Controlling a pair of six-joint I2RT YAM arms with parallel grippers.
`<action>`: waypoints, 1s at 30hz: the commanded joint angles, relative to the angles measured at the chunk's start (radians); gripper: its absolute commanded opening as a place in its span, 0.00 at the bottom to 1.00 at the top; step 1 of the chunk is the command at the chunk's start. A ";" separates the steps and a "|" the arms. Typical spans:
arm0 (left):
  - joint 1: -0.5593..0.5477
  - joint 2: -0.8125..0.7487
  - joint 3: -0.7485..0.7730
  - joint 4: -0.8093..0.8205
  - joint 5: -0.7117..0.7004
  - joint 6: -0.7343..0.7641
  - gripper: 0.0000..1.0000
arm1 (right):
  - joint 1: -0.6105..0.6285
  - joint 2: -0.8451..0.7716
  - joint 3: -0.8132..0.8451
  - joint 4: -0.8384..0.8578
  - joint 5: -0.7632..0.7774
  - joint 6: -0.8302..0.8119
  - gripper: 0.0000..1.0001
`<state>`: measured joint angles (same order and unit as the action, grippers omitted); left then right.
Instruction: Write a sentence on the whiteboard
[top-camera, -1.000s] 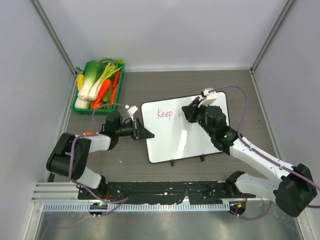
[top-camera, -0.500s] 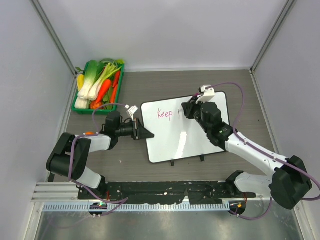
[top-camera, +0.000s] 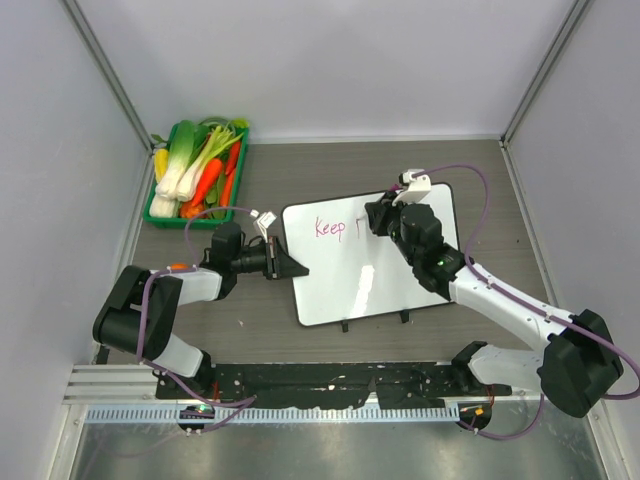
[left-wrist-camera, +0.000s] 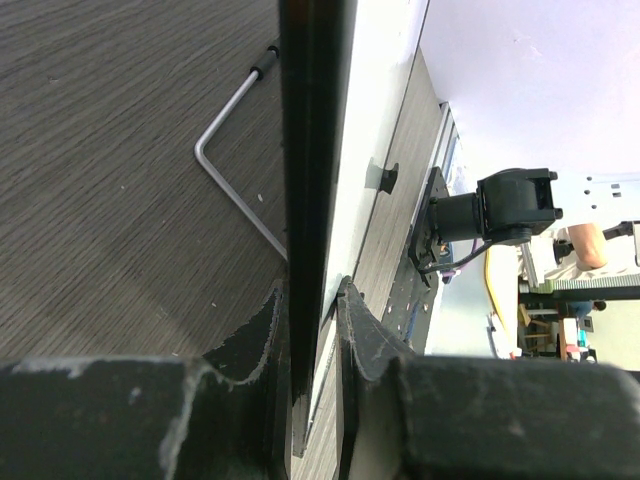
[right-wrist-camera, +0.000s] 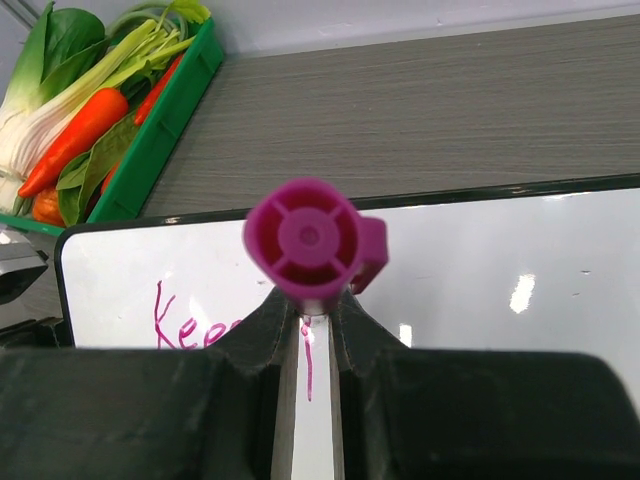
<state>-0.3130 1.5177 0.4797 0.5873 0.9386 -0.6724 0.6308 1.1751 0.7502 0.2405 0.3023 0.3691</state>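
The whiteboard (top-camera: 380, 280) stands propped at a slant on the table, two black clips on its near edge, with "Keep" and a fresh stroke in magenta near its far edge. My left gripper (top-camera: 290, 268) is shut on the board's left rim (left-wrist-camera: 310, 200), seen edge-on between its fingers. My right gripper (top-camera: 381, 222) is shut on a magenta marker (right-wrist-camera: 310, 245), held tip-down on the board (right-wrist-camera: 500, 260) just right of "Keep" (right-wrist-camera: 195, 325). A vertical magenta line shows between the fingers; the tip itself is hidden.
A green tray (top-camera: 197, 170) of vegetables stands at the far left and also shows in the right wrist view (right-wrist-camera: 150, 140). A bent metal rod (left-wrist-camera: 235, 190) lies on the table by the board's edge. Grey walls enclose the table.
My right gripper has shifted slightly toward the far edge with the marker, and the stroke after "Keep" has changed into a new letter shape. The left arm has not moved.
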 joint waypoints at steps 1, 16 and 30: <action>-0.020 0.038 -0.013 -0.132 -0.167 0.102 0.00 | -0.014 0.003 0.037 0.017 0.077 -0.012 0.01; -0.020 0.039 -0.012 -0.132 -0.172 0.102 0.00 | -0.017 -0.032 0.006 -0.058 0.078 -0.018 0.01; -0.020 0.041 -0.013 -0.132 -0.170 0.102 0.00 | -0.017 -0.034 -0.017 -0.037 -0.014 0.011 0.01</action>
<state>-0.3134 1.5188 0.4812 0.5842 0.9386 -0.6724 0.6182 1.1423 0.7422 0.1905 0.3183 0.3702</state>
